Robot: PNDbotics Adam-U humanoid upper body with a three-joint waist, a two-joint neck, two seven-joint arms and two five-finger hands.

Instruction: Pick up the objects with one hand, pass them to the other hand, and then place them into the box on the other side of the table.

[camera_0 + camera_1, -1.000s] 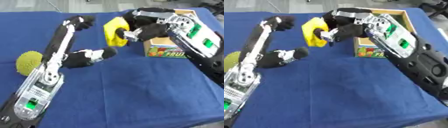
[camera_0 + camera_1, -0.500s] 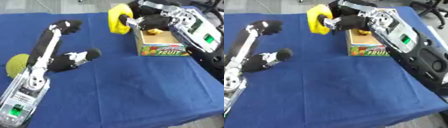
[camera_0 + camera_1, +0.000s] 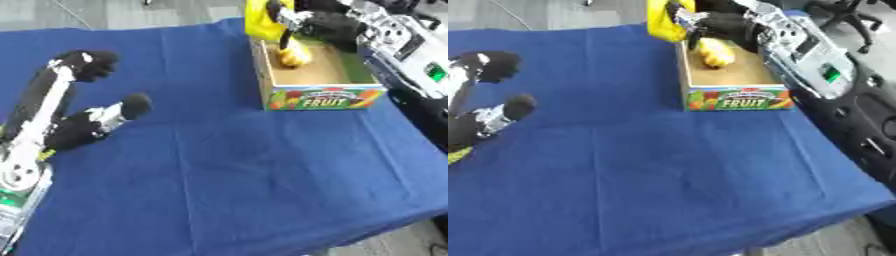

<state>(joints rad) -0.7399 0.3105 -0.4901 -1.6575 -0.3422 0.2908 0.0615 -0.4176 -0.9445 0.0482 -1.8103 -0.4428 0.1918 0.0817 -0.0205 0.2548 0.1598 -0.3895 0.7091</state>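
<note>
1. My right arm comes in from the upper right, reaching toward the far side, silver and black casing showing along the forearm.
2. My right robot hand (image 3: 721, 24) sits at the top edge, dark fingers curled round a yellow object (image 3: 662, 20), holding it up.
3. My left arm lies along the left side, forearm angled up from the lower left corner.
4. My left robot hand (image 3: 83, 127) holds nothing, thumb and fingers spread, black rounded fingertips (image 3: 94, 64) pointing away from me.

Head stereo pair looks down; both views share table (image 3: 227, 175), box (image 3: 737, 98).
</note>
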